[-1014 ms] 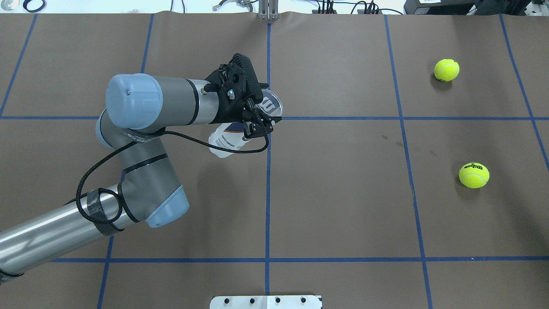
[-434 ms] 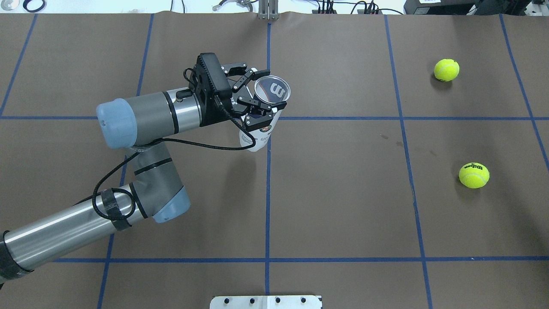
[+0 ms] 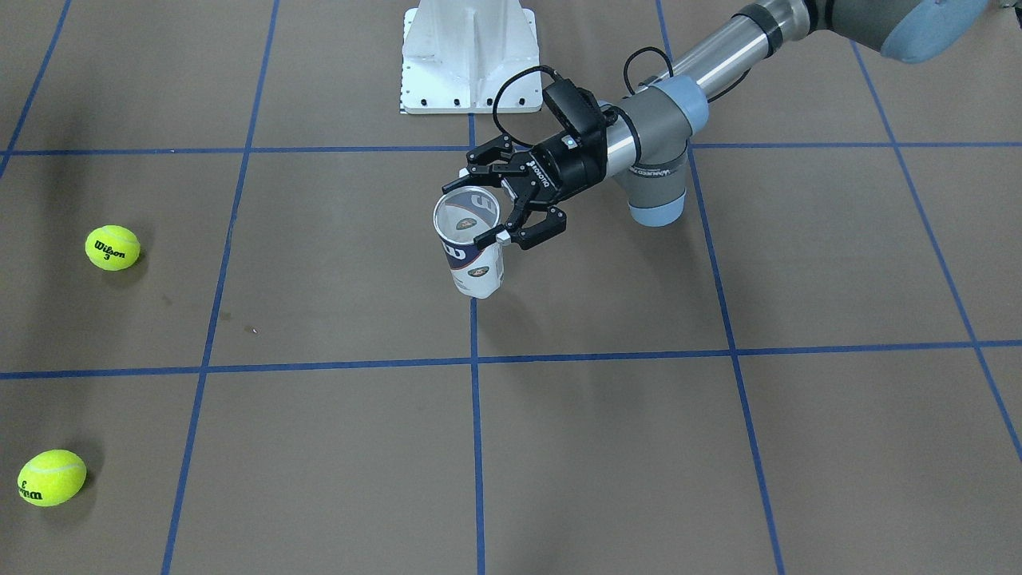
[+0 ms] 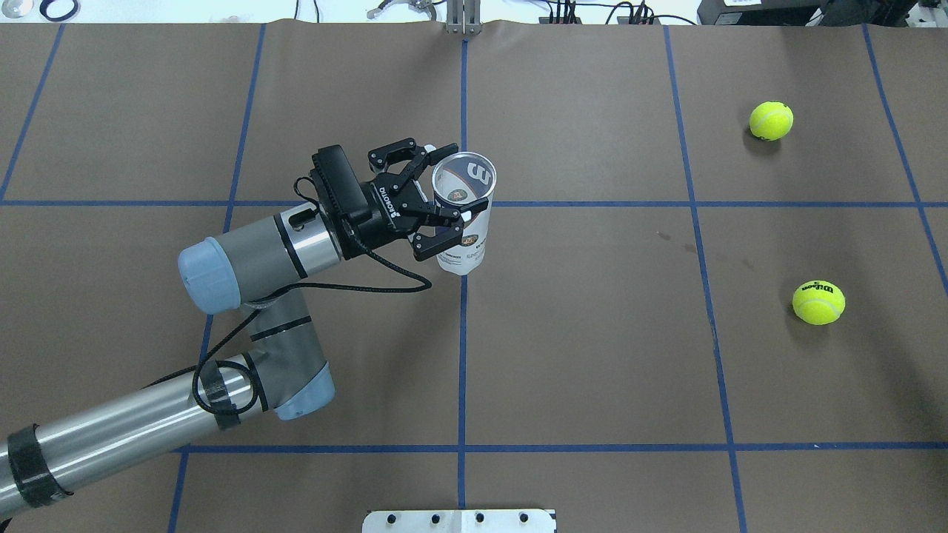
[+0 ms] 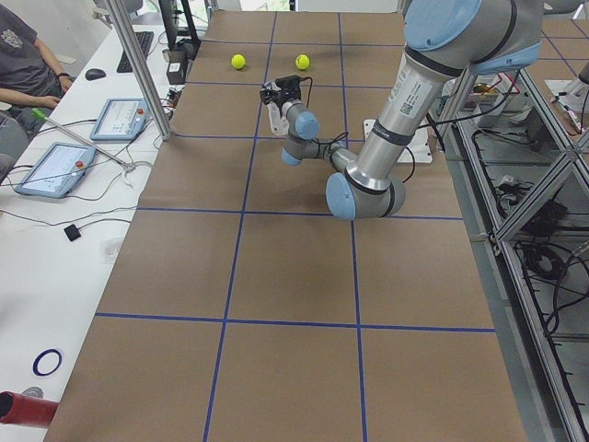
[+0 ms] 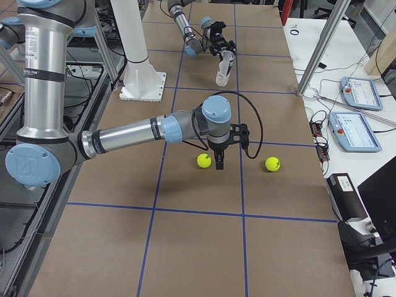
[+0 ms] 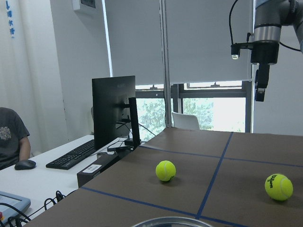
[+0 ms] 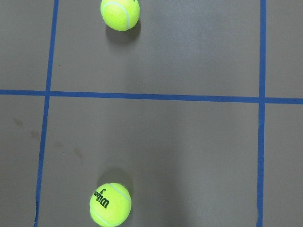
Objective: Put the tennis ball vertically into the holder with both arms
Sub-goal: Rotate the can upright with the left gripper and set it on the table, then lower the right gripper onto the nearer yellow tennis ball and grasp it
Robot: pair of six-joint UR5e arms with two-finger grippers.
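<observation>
My left gripper [image 4: 452,194] is shut on the holder [image 4: 465,237], a clear can with a silver rim and a white and navy label. It holds the can near upright, open mouth up, over the table's middle line, as the front view shows [image 3: 477,267]. The can's rim [image 7: 173,221] shows at the bottom of the left wrist view. Two yellow tennis balls [image 4: 771,121] [image 4: 818,302] lie on the table's right side. My right gripper [image 6: 218,162] hangs above the table between them; the right wrist view looks down on both balls [image 8: 120,14] [image 8: 110,204]. I cannot tell whether the right gripper is open or shut.
A white pedestal base [image 3: 467,48] stands at the robot's edge of the table. Blue tape lines grid the brown table cover [image 4: 592,333]. A desk with tablets [image 5: 55,168] and a seated person [image 5: 28,55] lies beyond the far edge.
My left wrist has turned and swung down, bringing the can from a tilt to near upright and a little toward the robot. The balls have not moved.
</observation>
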